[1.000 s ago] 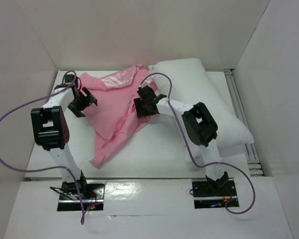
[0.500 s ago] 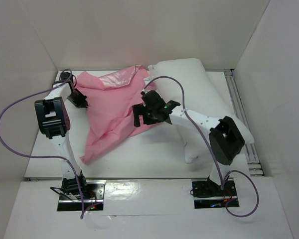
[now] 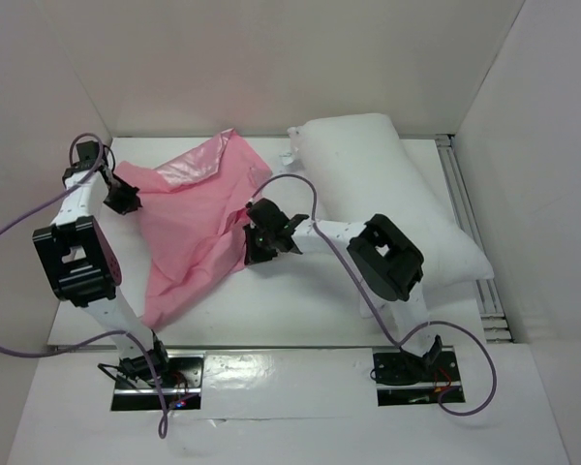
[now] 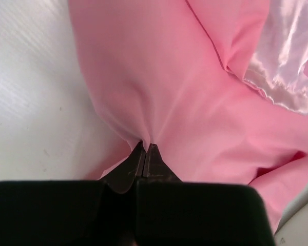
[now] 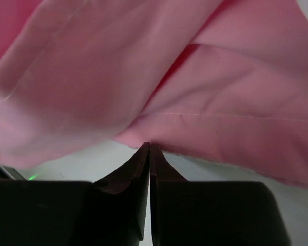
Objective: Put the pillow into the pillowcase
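From above, we see the pillowcase spread between both arms. The pillow lies to its right, long axis slanting far-left to near-right, nearer the right gripper.

At the left wrist, the left gripper is clamped on a pink fold.

At the right wrist, its jaws meet at the hem; we cannot tell whether they pinch it.

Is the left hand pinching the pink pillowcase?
Yes, in the left wrist view the left hand is shut, with the pillowcase gathered into folds right at its tips.
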Tool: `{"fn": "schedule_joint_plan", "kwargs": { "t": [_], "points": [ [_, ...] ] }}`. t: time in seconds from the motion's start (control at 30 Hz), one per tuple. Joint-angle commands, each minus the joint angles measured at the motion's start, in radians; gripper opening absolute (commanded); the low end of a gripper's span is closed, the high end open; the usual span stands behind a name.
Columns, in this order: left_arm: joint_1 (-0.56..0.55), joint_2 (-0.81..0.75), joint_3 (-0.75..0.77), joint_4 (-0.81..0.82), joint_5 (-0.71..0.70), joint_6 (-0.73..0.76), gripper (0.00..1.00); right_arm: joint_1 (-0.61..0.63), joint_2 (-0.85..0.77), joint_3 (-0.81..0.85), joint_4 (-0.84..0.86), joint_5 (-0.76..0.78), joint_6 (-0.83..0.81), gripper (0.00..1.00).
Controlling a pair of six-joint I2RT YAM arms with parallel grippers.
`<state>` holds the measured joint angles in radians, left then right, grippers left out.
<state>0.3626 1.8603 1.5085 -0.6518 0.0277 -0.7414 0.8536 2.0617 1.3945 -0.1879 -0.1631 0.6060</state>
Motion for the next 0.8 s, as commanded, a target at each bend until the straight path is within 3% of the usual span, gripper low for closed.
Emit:
{"fn": "schedule_joint_plan", "kwargs": {
  "t": [0.0, 0.03, 0.3, 0.33, 0.4, 0.47, 0.77],
  "points": [
    [0.006, -0.067, -0.083, -0.016, -0.022, -0.009, 0.00, -0.025, -0.003, 0.067, 0.070, -0.018, 0.003, 0.07],
    [0.006, -0.067, -0.097, -0.016, -0.022, -0.009, 0.00, -0.025, -0.012, 0.067, 0.070, -0.009, 0.003, 0.00],
    [0.006, -0.101, -0.169, -0.016, -0.017, -0.009, 0.00, -0.044, -0.156, -0.083, -0.074, 0.166, -0.057, 0.00],
    [0.006, -0.092, -0.169, -0.016, -0.017, -0.009, 0.00, -0.044, -0.166, -0.083, -0.088, 0.180, -0.057, 0.08],
    [0.006, -0.092, -0.169, -0.006, -0.008, -0.009, 0.00, -0.044, -0.166, -0.092, -0.113, 0.220, -0.034, 0.53],
    [0.006, -0.092, -0.157, -0.006, 0.001, 0.002, 0.00, -0.044, -0.175, -0.101, -0.104, 0.230, 0.014, 0.79],
    [0.006, -0.101, -0.148, -0.006, 0.001, 0.002, 0.00, -0.033, 0.014, 0.038, -0.183, 0.372, 0.121, 0.73]
  ]
}}
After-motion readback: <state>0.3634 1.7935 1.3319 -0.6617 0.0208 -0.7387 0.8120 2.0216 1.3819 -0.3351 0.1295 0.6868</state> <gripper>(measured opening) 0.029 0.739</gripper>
